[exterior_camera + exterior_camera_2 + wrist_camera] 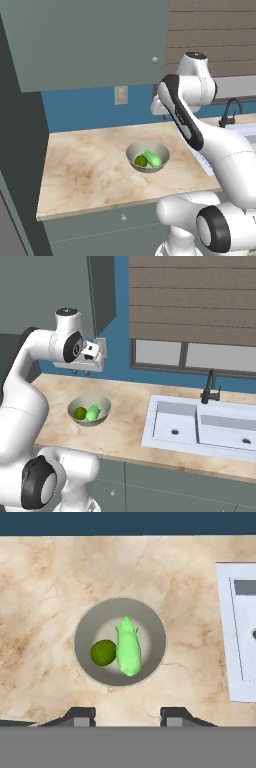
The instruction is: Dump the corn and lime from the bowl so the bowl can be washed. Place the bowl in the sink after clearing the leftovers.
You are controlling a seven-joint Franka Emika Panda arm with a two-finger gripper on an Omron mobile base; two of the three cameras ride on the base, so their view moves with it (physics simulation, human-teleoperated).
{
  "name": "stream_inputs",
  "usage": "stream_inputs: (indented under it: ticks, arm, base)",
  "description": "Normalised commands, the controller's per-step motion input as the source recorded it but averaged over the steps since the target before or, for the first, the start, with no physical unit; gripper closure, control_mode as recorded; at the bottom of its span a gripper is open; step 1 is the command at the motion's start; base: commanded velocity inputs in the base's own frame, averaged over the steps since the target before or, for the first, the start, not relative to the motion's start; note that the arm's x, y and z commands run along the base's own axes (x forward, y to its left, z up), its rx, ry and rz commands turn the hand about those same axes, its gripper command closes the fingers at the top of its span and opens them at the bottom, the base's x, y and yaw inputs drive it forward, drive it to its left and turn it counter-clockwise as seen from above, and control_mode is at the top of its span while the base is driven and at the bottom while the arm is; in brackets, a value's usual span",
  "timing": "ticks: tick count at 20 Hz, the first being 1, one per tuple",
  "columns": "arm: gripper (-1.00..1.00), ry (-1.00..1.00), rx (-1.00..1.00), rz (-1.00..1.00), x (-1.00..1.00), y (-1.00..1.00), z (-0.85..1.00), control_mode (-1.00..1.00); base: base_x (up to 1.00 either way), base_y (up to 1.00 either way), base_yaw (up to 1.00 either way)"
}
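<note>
The bowl [120, 641] sits upright on the marble bench [85, 165], well to the left of the sink [200, 428] as seen from the robot's side, with a stretch of bare bench between them. Inside the bowl lie the corn [128, 649] and the lime [103, 652], side by side and touching. In the hand view the corn's long axis runs from the near rim of the bowl toward the blue back wall [120, 331], its narrower, pointed end aimed at the wall and its rounder end toward the robot. The lime rests against the corn's rounder half, on the side away from the sink.

The end effector [81, 371] hangs higher than the bowl, on the robot's side, pointing down and well clear of its rim. Its two fingertips [82, 716] stand wide apart in the hand view, holding nothing, with the bowl beyond them, toward the wall.

The sink is a pale double basin set into the bench, with a black faucet [210, 387] at its back edge below the window [195, 356].
</note>
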Motion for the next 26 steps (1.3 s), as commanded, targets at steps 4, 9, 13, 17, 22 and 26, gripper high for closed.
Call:
stream_inputs:
  ticks: [4, 9, 13, 17, 22, 26]
  arm:
    - [-1.0, -0.02, 0.01, -0.02, -0.21, -0.12, -0.01, -1.0]
    - [-1.0, -0.02, 0.01, -0.04, -0.27, -0.13, -0.12, -1.0]
    - [-1.0, 0.0, 0.04, -0.06, -0.03, -0.08, -0.39, -1.0]
    - [-1.0, 0.0, 0.07, -0.09, 0.07, -0.17, -0.58, -1.0]
    - [-1.0, 0.03, 0.1, -0.14, 0.24, -0.26, -0.67, -1.0]
    - [-1.0, 0.09, 0.11, -0.16, 0.42, -0.19, -0.58, -1.0]
  base:
    - [0.0, 0.0, 0.0]
    - [0.0, 0.0, 0.0]
    - [0.0, 0.0, 0.0]
    - [0.0, 0.0, 0.0]
    - [0.0, 0.0, 0.0]
    - [0.0, 0.0, 0.0]
